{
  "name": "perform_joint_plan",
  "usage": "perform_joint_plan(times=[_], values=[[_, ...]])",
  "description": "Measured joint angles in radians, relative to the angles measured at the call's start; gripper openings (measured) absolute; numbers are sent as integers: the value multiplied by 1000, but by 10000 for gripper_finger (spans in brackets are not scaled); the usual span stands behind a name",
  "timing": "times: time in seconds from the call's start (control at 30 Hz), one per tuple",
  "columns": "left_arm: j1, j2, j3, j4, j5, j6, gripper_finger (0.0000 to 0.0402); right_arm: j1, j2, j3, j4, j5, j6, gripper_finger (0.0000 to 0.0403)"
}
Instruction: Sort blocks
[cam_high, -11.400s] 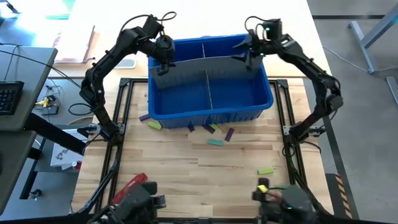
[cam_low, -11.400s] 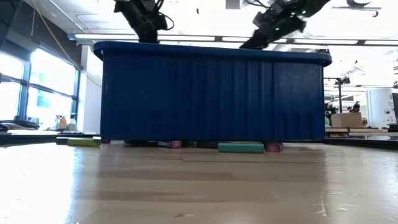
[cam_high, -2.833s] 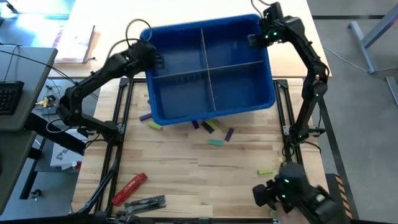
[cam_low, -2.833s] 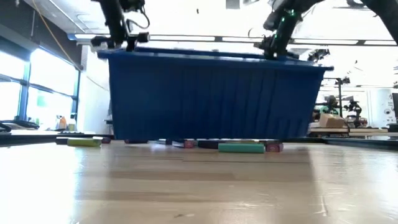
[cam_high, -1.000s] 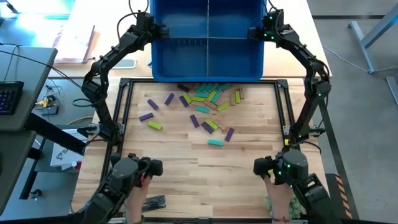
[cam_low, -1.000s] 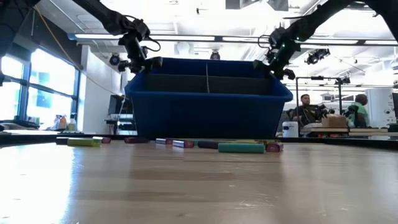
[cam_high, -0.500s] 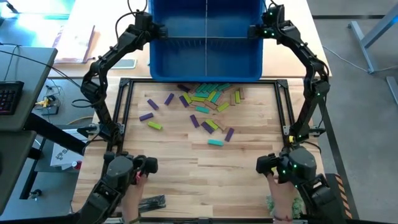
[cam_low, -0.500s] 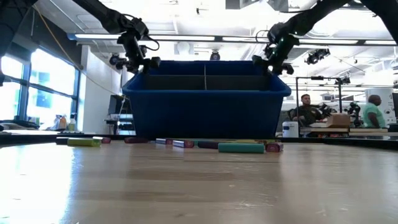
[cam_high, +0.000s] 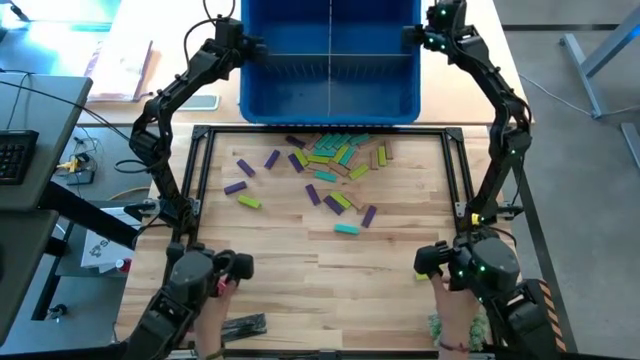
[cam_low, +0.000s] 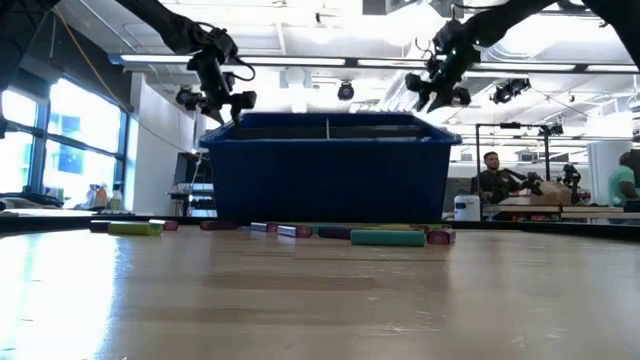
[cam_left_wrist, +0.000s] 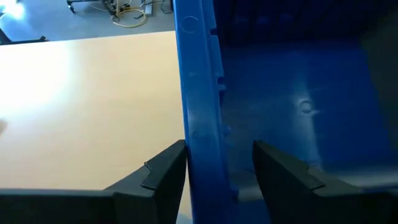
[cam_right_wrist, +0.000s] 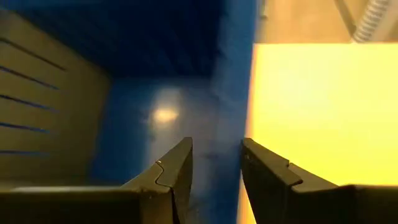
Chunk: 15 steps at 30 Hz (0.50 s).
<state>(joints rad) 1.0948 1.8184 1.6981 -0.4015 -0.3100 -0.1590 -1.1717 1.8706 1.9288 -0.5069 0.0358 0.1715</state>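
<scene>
High view shows the blocks (cam_high: 330, 165) scattered loose on the counter (cam_high: 300, 270), most bunched just near of the blue bin (cam_high: 330, 95), a few strays left and nearer. We judge the bin is being set down at the far edge; done well, both arms let go evenly and lift clear without dragging it. Our left gripper (cam_left_wrist: 214, 168) straddles the bin's left wall with its fingers standing apart from it, moderately open and holding nothing. Our right gripper (cam_right_wrist: 216, 165) straddles the right wall more narrowly; we cannot tell whether it grips.
</scene>
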Motion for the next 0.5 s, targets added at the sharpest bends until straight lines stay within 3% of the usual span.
perform_joint_plan(times=[0.13, 0.3, 0.4, 0.5], values=[[-17, -7, 2, 18, 10, 21, 164, 17, -2, 38, -28, -7, -20, 115], [-26, -5, 0, -1, -24, 39, 164, 61, -3, 104, -182, -21, -93, 115], [-29, -4, 0, 5, -46, 41, 164, 120, 0, 102, -301, -31, -147, 115], [-31, -4, 0, 12, -42, 52, 164, 177, 0, 58, -298, -32, -197, 115]])
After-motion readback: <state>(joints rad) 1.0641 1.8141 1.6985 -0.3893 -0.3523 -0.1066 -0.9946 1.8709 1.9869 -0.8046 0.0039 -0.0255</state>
